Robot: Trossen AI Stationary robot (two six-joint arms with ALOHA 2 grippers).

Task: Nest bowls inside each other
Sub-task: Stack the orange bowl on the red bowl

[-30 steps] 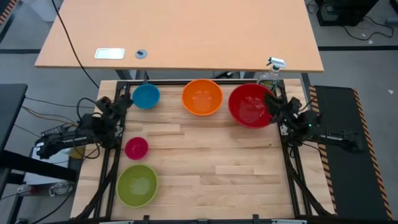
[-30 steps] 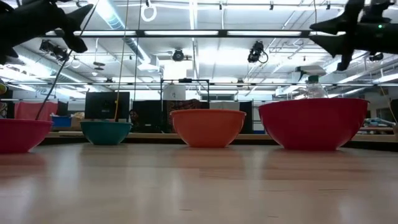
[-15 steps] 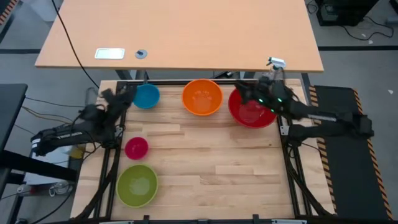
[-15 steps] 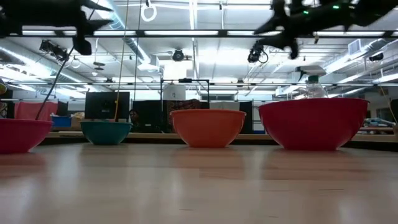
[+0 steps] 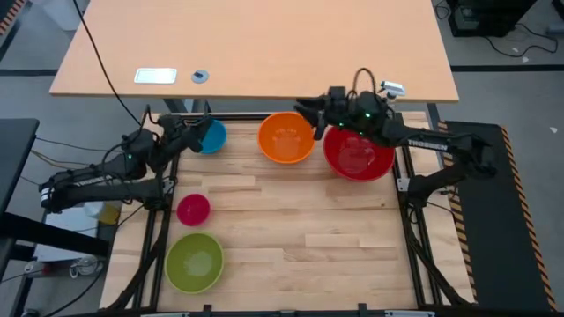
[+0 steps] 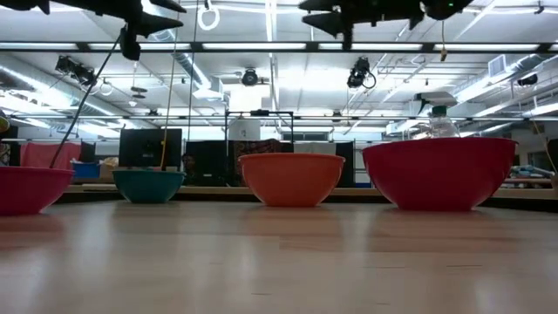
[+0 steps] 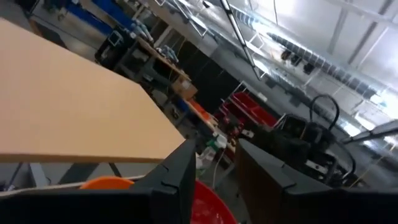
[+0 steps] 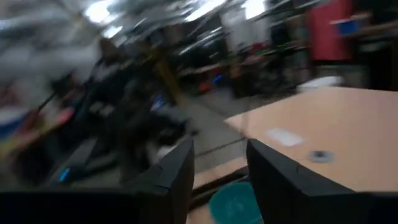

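Five bowls stand apart on their bases on the wooden table. The blue [image 5: 210,137], orange [image 5: 286,138] and red [image 5: 359,151] bowls line the far edge. The pink bowl [image 5: 193,210] and the lime green bowl [image 5: 194,261] sit near the left edge. My left gripper [image 5: 199,131] hangs high over the blue bowl's left rim, open and holding nothing [image 7: 217,180]. My right gripper [image 5: 305,107] is raised above the far rims of the orange and red bowls, pointing left. It too is open and holds nothing [image 8: 221,180].
A spray bottle [image 5: 386,99] stands just beyond the red bowl at the far right. Behind the work table is a larger tan table [image 5: 264,53] with a white card [image 5: 155,76] on it. Black frame rails [image 5: 414,229] run along the table's left and right sides.
My right gripper has risen. My right gripper swung from the right edge across the red bowl toward the left, ending above the gap between the orange and red bowls. My left gripper tipped up to nearly level by the blue bowl. No bowl has moved.
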